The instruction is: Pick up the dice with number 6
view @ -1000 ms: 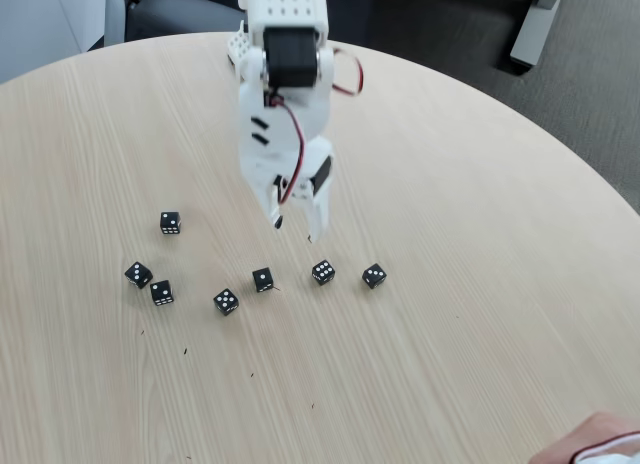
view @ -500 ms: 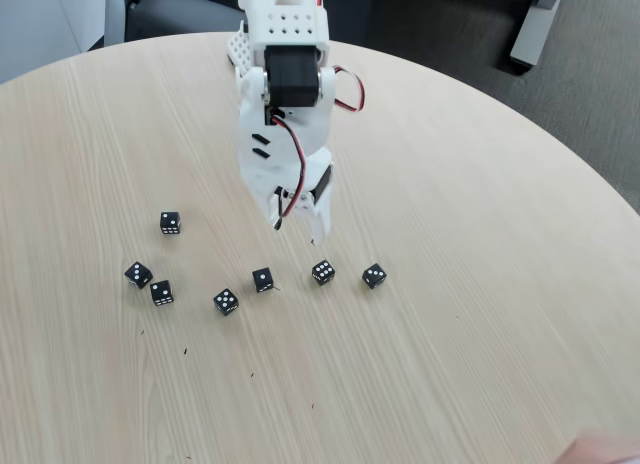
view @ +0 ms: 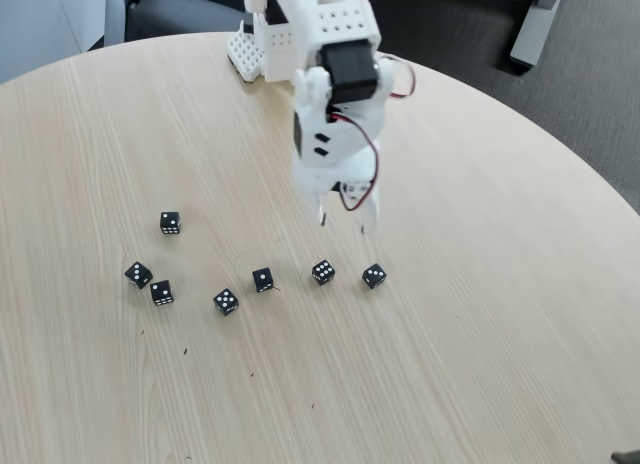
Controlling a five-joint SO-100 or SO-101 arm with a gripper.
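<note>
Pale wood grain covers the round table (view: 500, 314), on which seven small black dice are scattered in a loose arc. Over the last second the white gripper (view: 350, 224) has been swung to the right in the fixed view: it was hanging above the gap between the single-pip die (view: 263, 279) and its right-hand neighbour, and it is now set further right and slightly tilted. Its fingers are spread moderately apart and nothing is held between them. Both tips are clear of the table.

The shift is judged to be an alignment move rather than a descent. The tips now stand just behind the two rightmost dice, so a choice between them has yet to be settled before any lowering.

The dice with number 6 (view: 323, 272) is taken to be the left one of that pair, below and slightly left of the gripper — a black cube with a top face crowded with white pips, though the exact count cannot be confirmed at this size. It lies flat and untouched, near the rightmost die (view: 374, 276) but apart from it, and that die's top is marked with fewer pips — room for one finger between them looks adequate
</note>
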